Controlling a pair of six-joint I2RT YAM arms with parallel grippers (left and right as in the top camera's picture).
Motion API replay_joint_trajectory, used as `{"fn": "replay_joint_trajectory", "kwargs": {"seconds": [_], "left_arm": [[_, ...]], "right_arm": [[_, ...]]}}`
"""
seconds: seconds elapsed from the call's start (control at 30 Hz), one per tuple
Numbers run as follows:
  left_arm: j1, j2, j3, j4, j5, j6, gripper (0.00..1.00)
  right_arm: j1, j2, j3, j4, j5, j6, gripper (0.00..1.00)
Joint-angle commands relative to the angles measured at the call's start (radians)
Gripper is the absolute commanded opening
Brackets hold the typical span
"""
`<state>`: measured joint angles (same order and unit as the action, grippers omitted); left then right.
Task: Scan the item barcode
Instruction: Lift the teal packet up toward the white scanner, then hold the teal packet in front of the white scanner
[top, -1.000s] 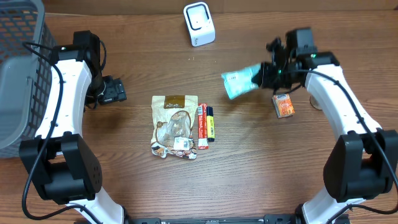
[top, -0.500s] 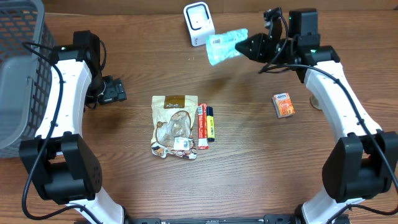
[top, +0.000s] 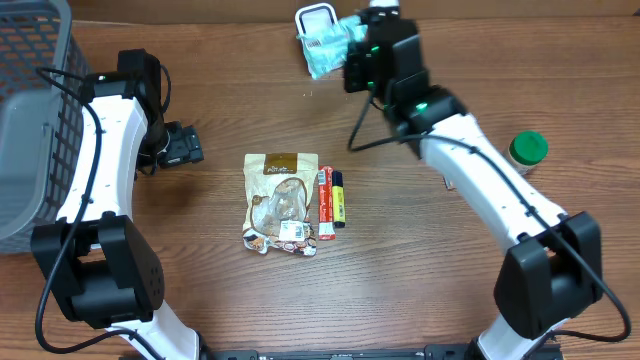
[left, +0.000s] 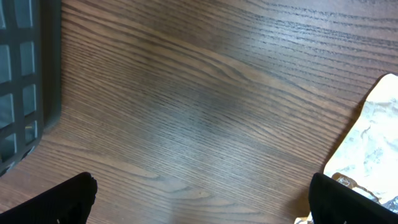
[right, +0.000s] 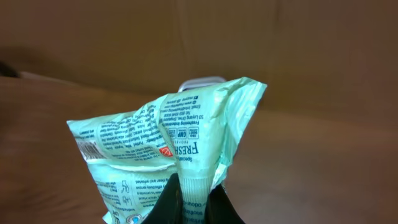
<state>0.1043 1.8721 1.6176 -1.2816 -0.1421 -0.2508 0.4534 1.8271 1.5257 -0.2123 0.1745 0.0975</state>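
At a wooden desk (top: 420, 280) are counted: 2 robot arms, i.e. left arm (top: 100, 140) and right arm (top: 480, 180); 1 grey basket (top: 40, 40) at the left edge; 1 white scanner (top: 312, 17) at the far edge; 2 pouches, i.e. mint-green pouch (top: 328, 45) and brown pouch (top: 280, 200); 2 stick-shaped pkgs, i.e. red stick (top: 325, 203) and yellow stick (top: 339, 198); 1 green-lidded jar (top: 527, 149) nr the right edge.

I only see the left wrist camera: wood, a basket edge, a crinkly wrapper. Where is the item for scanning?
Observer: The right gripper is shut on a mint-green packet, held at the far edge of the table.
Operator: Is a scanner nearby?
Observer: Yes, a small white scanner stands just behind the packet, partly hidden by it from overhead.
Operator: And my crinkly wrapper?
Observer: Likely the brown snack bag lying mid-table, a slim red stick beside it.
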Motion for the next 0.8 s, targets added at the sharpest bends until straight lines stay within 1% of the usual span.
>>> {"fn": "replay_joint_trajectory", "kwargs": {"seconds": [0.0, 0.13, 0.33, 0.47, 0.57, 0.77], "left_arm": [[-0.006, 0.007, 0.012, 0.001, 0.005, 0.019, 1.0], [-0.006, 0.007, 0.012, 0.001, 0.005, 0.019, 1.0], [-0.006, 0.007, 0.012, 0.001, 0.005, 0.019, 1.0], [-0.006, 0.007, 0.012, 0.001, 0.005, 0.019, 1.0], [-0.006, 0.007, 0.012, 0.001, 0.005, 0.019, 1.0], [-0.006, 0.007, 0.012, 0.001, 0.005, 0.019, 1.0]], "right_arm": [[0.049, -0.029, 0.027, 0.085, 0.318, -0.313, 0.04], [0.069, -0.029, 0.027, 0.18, 0.322, -0.48, 0.04], [0.069, -0.005, 0.027, 0.34, 0.323, -0.674, 0.04], [0.069, 0.036, 0.027, 0.469, 0.324, -0.74, 0.04], [0.069, 0.094, 0.027, 0.599, 0.367, -0.789, 0.04], [0.069, 0.266, 0.028, 0.917, 0.378, -0.983, 0.04]]}}
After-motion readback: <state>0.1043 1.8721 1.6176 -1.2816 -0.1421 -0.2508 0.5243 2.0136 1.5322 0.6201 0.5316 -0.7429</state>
